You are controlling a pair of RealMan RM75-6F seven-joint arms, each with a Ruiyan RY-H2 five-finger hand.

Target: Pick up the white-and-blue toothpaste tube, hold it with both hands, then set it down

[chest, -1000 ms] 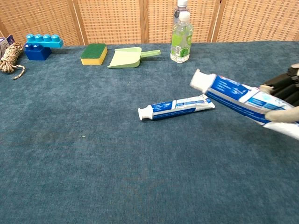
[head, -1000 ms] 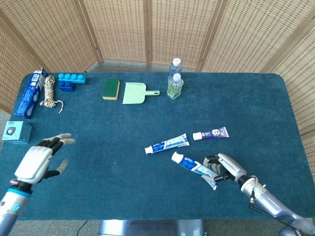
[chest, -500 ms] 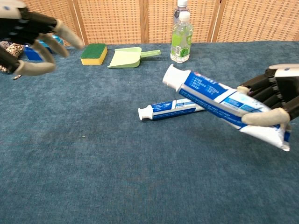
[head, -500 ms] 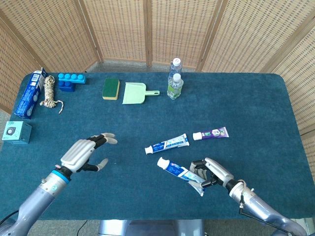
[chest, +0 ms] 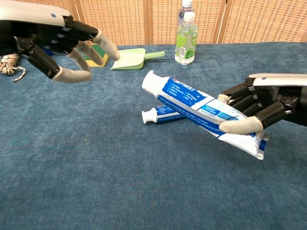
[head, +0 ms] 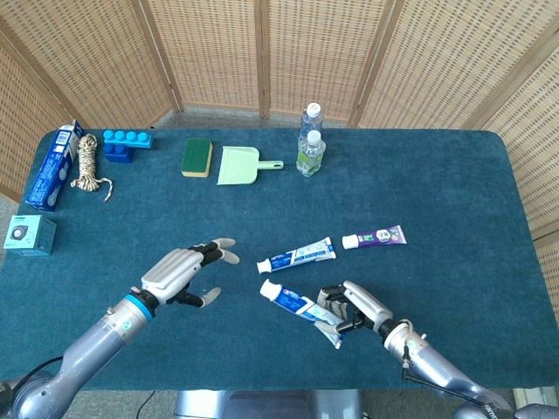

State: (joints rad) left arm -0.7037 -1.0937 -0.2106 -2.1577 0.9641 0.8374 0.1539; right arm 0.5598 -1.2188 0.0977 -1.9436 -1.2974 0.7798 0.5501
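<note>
Bright, even light; sharp frames, faint shadows.

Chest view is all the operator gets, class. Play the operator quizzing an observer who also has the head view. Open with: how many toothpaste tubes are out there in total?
Observer: Three. Besides the white-and-blue toothpaste tube held in the right hand and the second white-and-blue tube lying on the table, a purple-and-white tube lies further right, hidden from you behind the right hand.
Operator: What is beyond the rope on the left?
Observer: A long blue box lies right beside the rope, along the table's left edge.
Operator: Is there anything nearer the robot on that edge?
Observer: Yes, a small teal box with a round dark mark on top.
</note>
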